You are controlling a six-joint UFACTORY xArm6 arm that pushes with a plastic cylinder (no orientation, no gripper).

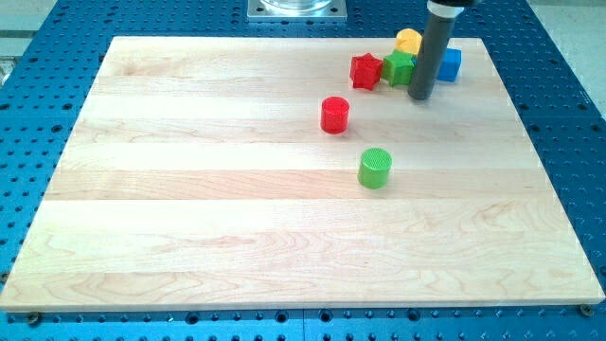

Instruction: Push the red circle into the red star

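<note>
My tip [419,97] rests on the board at the view's upper right, the dark rod rising nearly upright.

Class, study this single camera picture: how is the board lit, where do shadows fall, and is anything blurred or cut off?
Camera view: even, soft light, no strong glare on the wooden board; the red circle and green cylinder throw only faint shadows and look sharp; the rod is cropped at the view's top, my tip resting just right of the green block; the red star is sharp.
</note>
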